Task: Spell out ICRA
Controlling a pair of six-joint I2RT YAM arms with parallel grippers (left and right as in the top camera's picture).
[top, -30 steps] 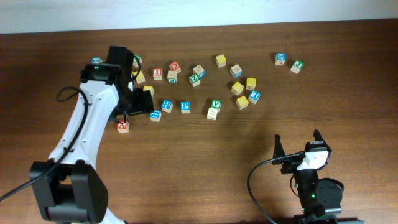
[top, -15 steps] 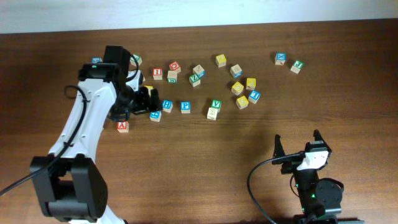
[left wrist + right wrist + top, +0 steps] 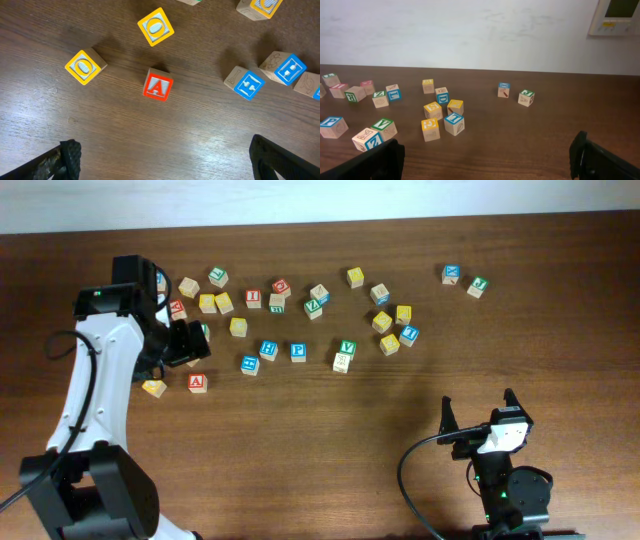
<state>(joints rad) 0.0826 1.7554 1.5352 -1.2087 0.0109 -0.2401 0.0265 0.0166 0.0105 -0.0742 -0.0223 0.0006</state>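
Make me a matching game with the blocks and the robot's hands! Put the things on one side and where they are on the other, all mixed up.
Things
1. red A block
2. left gripper
3. right gripper
4. rightmost blue block

Places
a. open, at the front right of the table, away from every block
b. beside a green block, at the far right of the scatter
c. flat on the table, unheld, near a yellow block
d. open, over the left side, holding nothing

Pairs: 1-c, 2-d, 3-a, 4-b
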